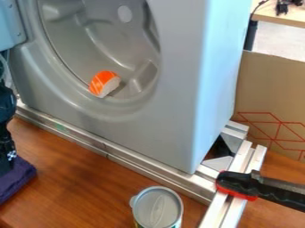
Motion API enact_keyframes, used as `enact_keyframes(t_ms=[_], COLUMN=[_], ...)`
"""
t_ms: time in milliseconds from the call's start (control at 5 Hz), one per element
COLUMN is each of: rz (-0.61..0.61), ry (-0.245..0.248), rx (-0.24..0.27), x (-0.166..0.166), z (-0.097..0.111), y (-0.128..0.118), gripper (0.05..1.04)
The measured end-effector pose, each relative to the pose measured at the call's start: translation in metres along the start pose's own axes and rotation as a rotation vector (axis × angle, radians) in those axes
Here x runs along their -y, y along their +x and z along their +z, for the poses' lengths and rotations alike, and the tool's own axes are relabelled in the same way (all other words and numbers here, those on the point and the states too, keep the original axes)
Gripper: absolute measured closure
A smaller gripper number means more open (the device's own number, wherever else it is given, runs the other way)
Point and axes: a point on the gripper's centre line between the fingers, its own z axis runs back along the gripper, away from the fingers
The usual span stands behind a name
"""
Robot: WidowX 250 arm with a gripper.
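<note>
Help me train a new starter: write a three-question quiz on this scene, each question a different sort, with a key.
1. What lies inside the round hollow of the grey housing?
a) a green sponge
b) an orange-and-white toy sushi piece
c) a yellow cup

2. True or false: the can stands outside the hollow, near the metal rail.

3. Fill in the colour: the cloth at the left edge, by the black arm, is ____.

Key: 1 b; 2 true; 3 purple.
</note>
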Motion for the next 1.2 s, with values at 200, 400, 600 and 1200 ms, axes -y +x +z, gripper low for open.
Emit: enact_keyframes(t_ms=[200,400,600,1200], rz=[-0.005,-0.159,-0.211,-0.219], ry=[-0.014,-0.039,-0.050,-0.040], rx=[-0.014,-0.003,-0.001,-0.092], x=[0.002,-0.004,-0.017,-0.044], z=[-0.004,-0.020,-0.031,-0.064], y=[-0.001,0.004,0.007,0.004], gripper=[0.083,0.083,0.083,0.083])
